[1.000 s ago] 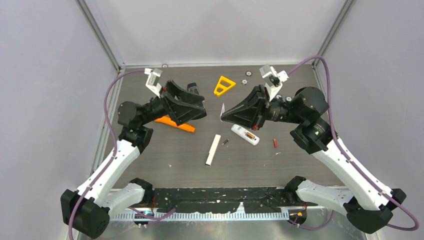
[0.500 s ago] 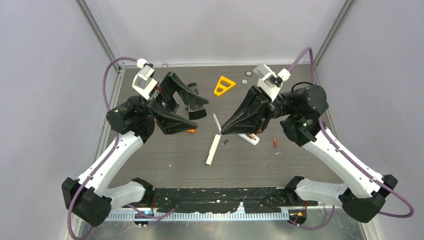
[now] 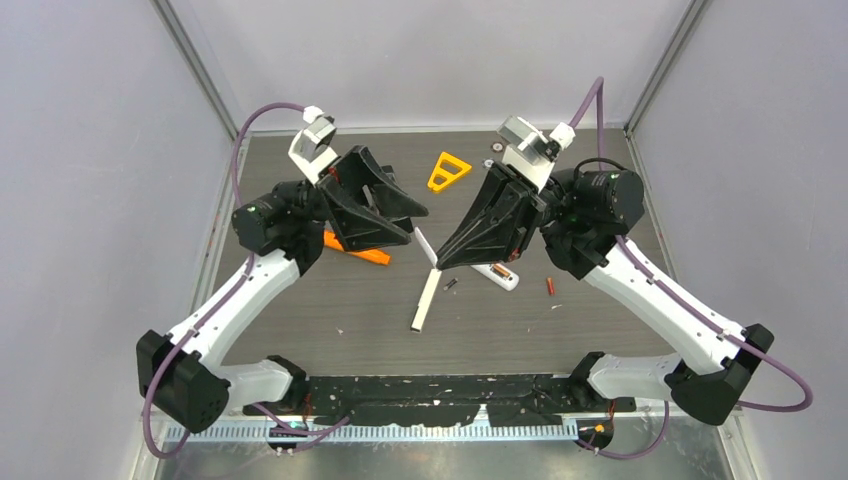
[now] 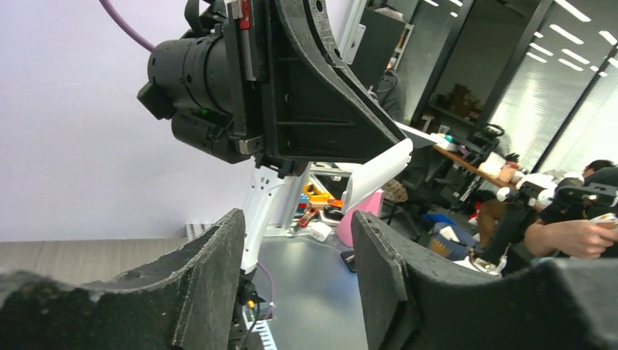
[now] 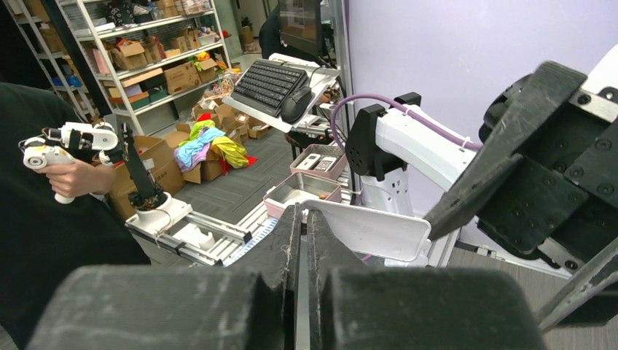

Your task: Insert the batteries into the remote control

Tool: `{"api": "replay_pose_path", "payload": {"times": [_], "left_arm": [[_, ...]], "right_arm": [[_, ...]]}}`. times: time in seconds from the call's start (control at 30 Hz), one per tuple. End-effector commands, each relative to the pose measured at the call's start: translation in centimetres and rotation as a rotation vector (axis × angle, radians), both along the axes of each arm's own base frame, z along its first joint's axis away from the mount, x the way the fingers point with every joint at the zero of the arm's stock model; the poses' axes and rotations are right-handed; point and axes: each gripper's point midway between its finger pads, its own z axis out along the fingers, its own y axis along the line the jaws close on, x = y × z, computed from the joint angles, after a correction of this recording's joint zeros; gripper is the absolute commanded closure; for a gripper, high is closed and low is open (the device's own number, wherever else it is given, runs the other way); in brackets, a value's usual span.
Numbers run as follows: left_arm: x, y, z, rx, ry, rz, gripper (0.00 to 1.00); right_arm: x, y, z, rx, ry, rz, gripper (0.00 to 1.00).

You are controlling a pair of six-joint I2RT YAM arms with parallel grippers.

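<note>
Barely started, I judge: right gripper [image 3: 440,262] pinches white cover plate [image 5: 372,230], left gripper [image 3: 418,226] gapes empty, red battery [image 3: 549,286] and dark grey battery [image 3: 450,284] lie loose.

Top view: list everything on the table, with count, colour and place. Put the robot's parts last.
remote: one, white, right of centre, partly under the right arm
batteries: three; dark grey left of the remote, orange at the remote, red to its right
strip: one, white, centre
panel: one, white, pinched above the table
triangle: one, yellow, far side
bar: one, orange, under the left arm
table: one, dark
left gripper: black, open
right gripper: black, shut on the panel
</note>
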Motion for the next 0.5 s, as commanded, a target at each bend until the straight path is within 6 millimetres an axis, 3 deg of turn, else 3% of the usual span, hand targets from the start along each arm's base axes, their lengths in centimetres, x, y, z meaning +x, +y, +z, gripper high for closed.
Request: {"api": "replay_pose_path", "payload": {"times": [0.0, 0.47], "left_arm": [[-1.8, 0.7, 1.8, -0.056, -0.001, -0.055, 0.46], [-3.9, 1.6, 2.7, -0.106, 0.001, -0.086, 0.48]], "right_arm": [[-0.7, -0.4, 1.8, 0.042, -0.038, 0.022, 0.95], [0.4, 0.5, 1.5, 0.039, 0.006, 0.006, 0.95]]}}
